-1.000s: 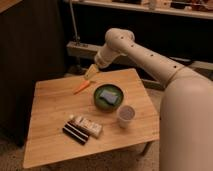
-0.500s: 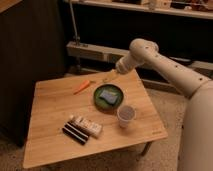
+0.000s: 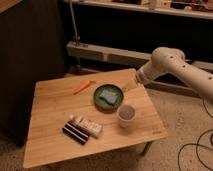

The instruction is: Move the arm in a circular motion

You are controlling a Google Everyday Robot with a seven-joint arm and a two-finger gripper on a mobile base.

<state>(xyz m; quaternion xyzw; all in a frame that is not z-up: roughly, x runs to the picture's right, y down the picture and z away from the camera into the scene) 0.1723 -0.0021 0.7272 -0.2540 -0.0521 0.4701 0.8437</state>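
1. Now the yellowish pointed gripper (image 3: 131, 85) hangs over the back right edge of the light brown wooden table (image 3: 50, 105). It is just beside the right rim of the round green plate (image 3: 95, 98). It holds nothing that I can see. I cannot tell if it is open or shut.
2. A second ago, the gripper was far to the left, close to the little orange carrot (image 3: 82, 87). Half a second ago, it was behind the plate. So it has slid to the right, across the back of the table.
3. I think this slide is one part of the circle. The circle looks only partly done. The tip would have to curve around and come back to close the loop.
4. The big cream-white robot arm (image 3: 169, 61) comes in from the right side. Its last long piece slants from the round joint, up and to the right, down to the tip at the lower left. It points down and left, toward the plate.
5. Nothing on the table has moved. The blue sponge (image 3: 106, 96) lies on the plate. The white cup (image 3: 126, 115) stands near the front, well apart from the tip.
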